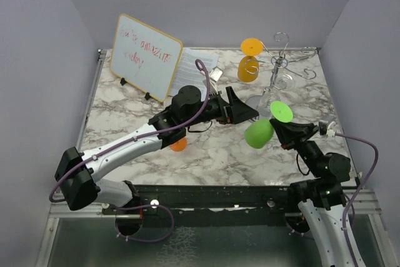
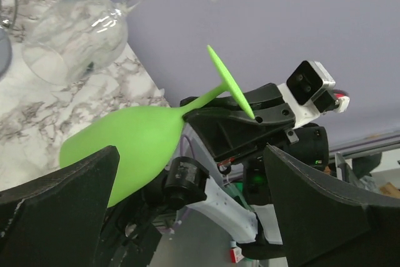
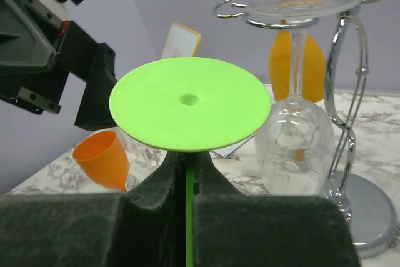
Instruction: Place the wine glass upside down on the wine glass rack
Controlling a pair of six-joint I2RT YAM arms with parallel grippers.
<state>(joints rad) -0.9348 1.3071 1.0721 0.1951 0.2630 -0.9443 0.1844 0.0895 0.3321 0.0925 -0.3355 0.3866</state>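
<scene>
A lime-green wine glass hangs tilted above the table, bowl low to the left and flat foot up. My right gripper is shut on its thin stem just under the foot. The chrome wine glass rack stands at the back right on its disc base. A clear glass and an orange glass hang from its wire arms upside down. My left gripper is open beside the green bowl, which sits above one of its fingers and apart from it.
A small orange glass stands on the marble table under the left arm. A whiteboard leans at the back left with a paper sheet beside it. Grey walls close in three sides.
</scene>
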